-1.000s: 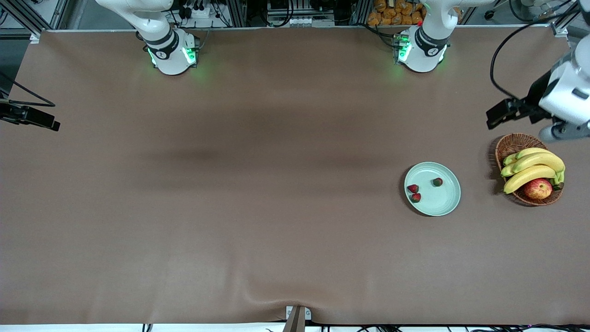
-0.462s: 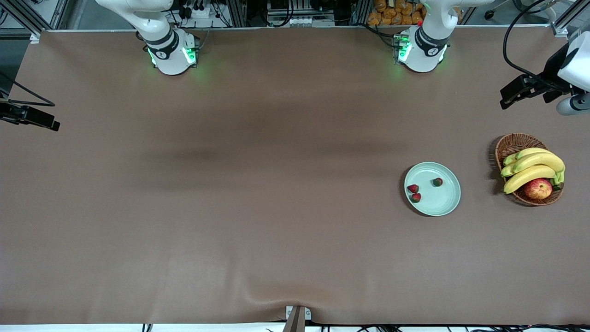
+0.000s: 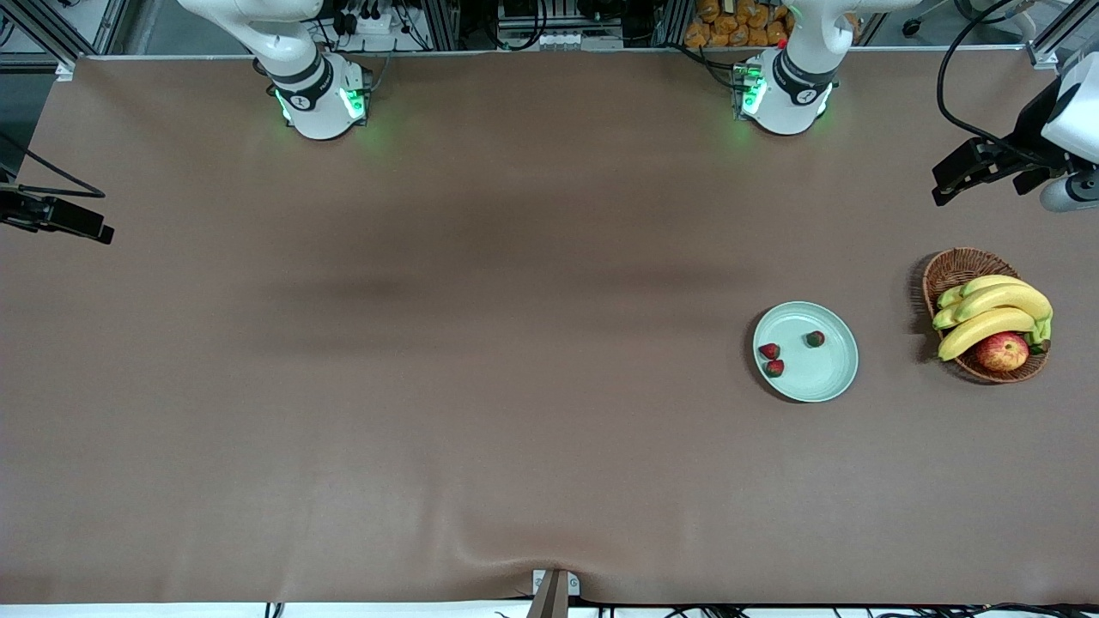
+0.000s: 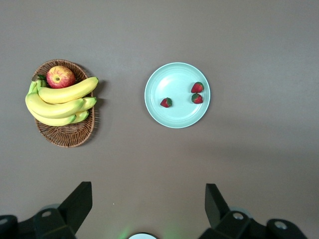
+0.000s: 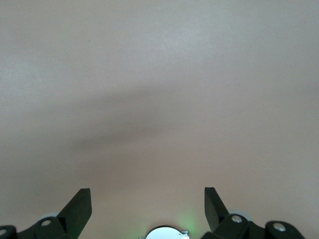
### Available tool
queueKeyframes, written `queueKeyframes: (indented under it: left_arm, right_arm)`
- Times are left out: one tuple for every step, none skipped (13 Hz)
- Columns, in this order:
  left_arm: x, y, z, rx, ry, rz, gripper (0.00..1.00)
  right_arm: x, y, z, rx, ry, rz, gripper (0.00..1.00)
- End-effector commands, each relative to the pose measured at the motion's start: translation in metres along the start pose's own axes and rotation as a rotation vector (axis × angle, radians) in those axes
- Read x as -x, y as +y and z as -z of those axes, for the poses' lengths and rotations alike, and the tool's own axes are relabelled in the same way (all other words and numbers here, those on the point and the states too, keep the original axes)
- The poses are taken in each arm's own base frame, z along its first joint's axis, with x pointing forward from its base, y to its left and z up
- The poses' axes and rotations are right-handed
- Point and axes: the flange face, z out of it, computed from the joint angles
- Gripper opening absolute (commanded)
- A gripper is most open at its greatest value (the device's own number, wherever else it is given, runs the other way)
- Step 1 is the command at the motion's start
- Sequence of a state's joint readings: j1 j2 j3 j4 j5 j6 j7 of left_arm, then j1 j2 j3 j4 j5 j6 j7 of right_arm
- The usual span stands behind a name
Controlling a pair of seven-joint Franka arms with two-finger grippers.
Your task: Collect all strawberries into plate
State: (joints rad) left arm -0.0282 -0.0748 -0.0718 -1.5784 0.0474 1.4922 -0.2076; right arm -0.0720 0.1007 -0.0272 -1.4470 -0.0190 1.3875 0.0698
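Three strawberries (image 3: 769,350) (image 3: 775,368) (image 3: 815,339) lie on the pale mint plate (image 3: 837,378), toward the left arm's end of the table. In the left wrist view the plate (image 4: 174,79) shows from above with the berries (image 4: 166,102) (image 4: 197,87) (image 4: 197,98) on it. My left gripper (image 4: 148,191) is open and empty, high over bare table, well apart from the plate. Its hand (image 3: 1060,146) shows at the front view's edge. My right gripper (image 5: 148,196) is open and empty over bare table at the right arm's end.
A brown wicker basket (image 3: 953,270) stands beside the plate toward the left arm's end. It holds bananas (image 3: 996,309) and a red-yellow apple (image 3: 1002,351). It also shows in the left wrist view (image 4: 70,134). Brown cloth covers the table.
My left hand has drawn away from over the basket toward the robots' side of the table, then nearly stopped. The berries, the plate and the right arm have not moved.
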Motion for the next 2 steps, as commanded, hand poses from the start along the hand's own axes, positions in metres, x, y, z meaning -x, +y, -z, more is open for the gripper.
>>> queueKeyframes:
  left_arm:
    - [0.0004,0.0059,0.0138,0.029,0.020,-0.023,1.00]
    - [0.0005,0.0064,0.0138,0.034,0.019,-0.026,1.00]
  right_arm:
    - [0.0041,-0.0007,0.0074,-0.014,0.004,0.003,1.00]
    - [0.0041,-0.0007,0.0074,-0.014,0.004,0.003,1.00]
